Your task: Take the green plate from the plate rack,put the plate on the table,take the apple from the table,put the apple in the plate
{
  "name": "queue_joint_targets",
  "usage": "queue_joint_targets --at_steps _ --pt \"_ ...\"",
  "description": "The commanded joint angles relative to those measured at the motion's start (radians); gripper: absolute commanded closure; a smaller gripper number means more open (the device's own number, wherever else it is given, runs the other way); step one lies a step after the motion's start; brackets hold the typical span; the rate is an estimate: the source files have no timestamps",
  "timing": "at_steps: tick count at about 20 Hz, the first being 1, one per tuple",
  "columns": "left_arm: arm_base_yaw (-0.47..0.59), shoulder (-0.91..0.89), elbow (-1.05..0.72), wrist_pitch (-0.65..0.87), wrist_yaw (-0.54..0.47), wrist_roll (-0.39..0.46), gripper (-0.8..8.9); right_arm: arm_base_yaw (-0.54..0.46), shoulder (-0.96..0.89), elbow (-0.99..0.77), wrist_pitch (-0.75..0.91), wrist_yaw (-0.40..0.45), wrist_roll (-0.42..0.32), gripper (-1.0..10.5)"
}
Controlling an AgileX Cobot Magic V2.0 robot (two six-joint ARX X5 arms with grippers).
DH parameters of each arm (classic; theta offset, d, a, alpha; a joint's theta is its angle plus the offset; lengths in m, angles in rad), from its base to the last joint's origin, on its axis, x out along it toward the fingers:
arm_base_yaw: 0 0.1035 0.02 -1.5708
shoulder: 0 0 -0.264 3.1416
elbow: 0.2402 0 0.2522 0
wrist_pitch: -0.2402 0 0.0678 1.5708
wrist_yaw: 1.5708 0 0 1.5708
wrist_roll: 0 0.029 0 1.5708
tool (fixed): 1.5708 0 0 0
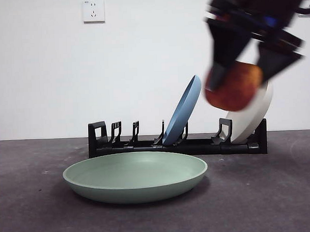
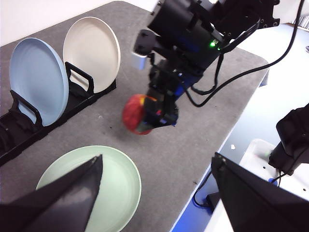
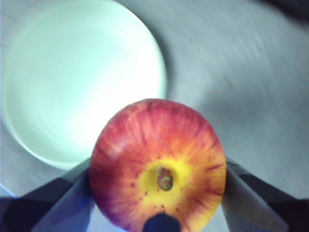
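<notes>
The right end effector grips the apple by its two flanks, carrying it in the air above the tabletop, beside the green plate and not yet over it. The apple looks firm, smooth and round (likely to roll if dropped), so a low release suits. The left end effector hangs spread apart high up and off to the side of the green plate, holding nothing.

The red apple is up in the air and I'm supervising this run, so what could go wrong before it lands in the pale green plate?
The red, yellow-streaked apple is held only at its sides by the right gripper, so it might slip. It hangs beside the pale mint-green shallow plate, not over it; an early release would likely hit the dark grey table. The tilted blue plate and cream-white plate in the black rack stand close behind.
</notes>
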Motion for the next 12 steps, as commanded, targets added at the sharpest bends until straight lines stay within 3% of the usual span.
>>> queue_joint_targets --at_steps 1,7,12 --pt "-0.002 -0.001 0.000 0.003 -0.001 -0.003 4.36 0.066 0.073 0.061 0.042 0.005 0.036 9.6" --pt "-0.002 -0.001 0.000 -0.018 -0.001 -0.003 4.36 0.166 0.361 0.226 0.089 0.005 0.036 9.6" --pt "-0.002 -0.001 0.000 -0.026 -0.001 -0.003 4.36 0.209 0.517 0.256 0.118 0.016 0.032 9.6"
